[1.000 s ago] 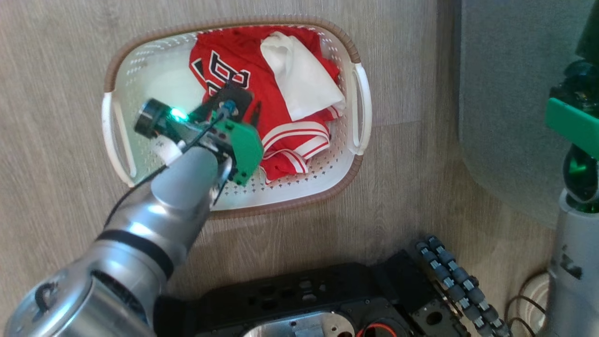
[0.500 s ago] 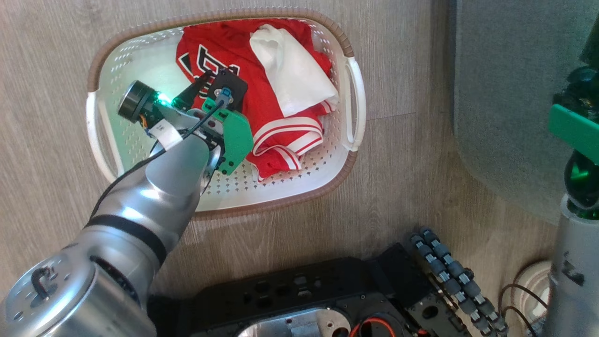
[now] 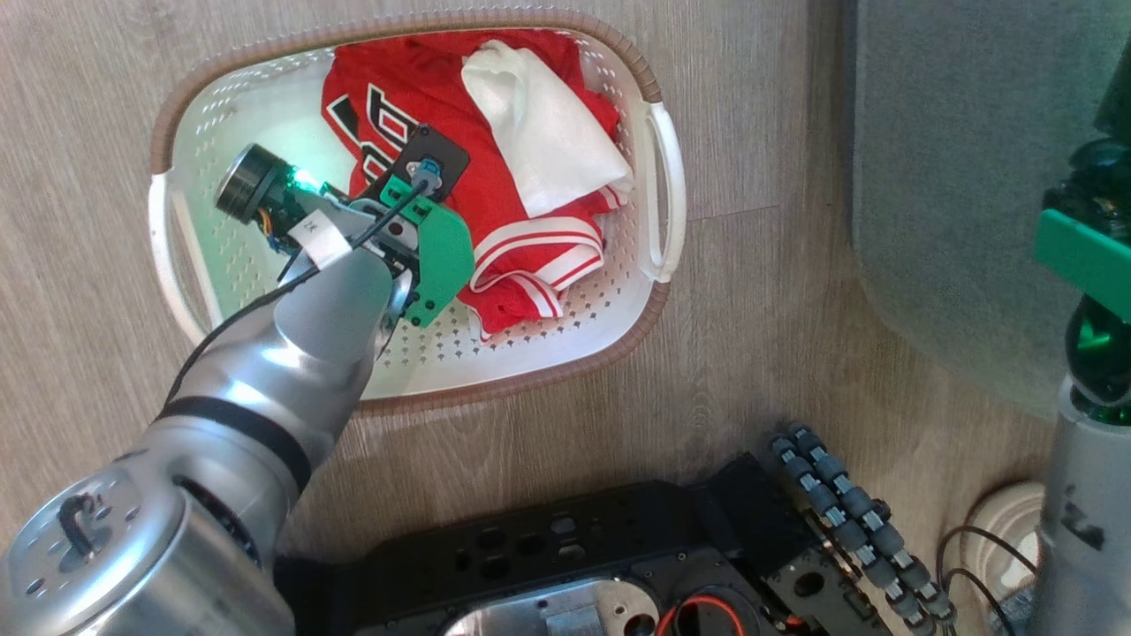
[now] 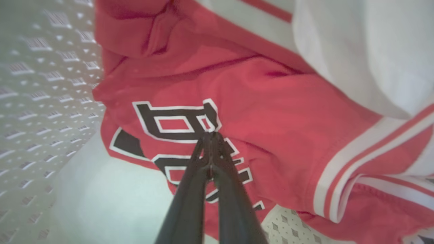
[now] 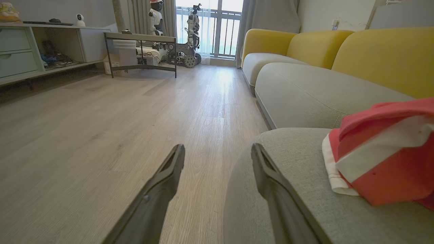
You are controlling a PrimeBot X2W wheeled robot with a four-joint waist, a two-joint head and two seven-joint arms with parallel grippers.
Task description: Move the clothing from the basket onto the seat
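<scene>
While the left arm (image 3: 292, 353) reaches from the near left into the basket (image 3: 265, 115), its wrist hangs over the red clothing (image 3: 504, 194) piled toward the basket's right. In the left wrist view, the left gripper (image 4: 211, 137) has its jaws closed, tips pinching the clothing at its dark lettering. In the right wrist view, the right gripper (image 5: 217, 146) hovers at the seat (image 5: 288, 189) edge, jaws wide apart and empty. A red garment (image 5: 390, 162) lies on the seat, right.
</scene>
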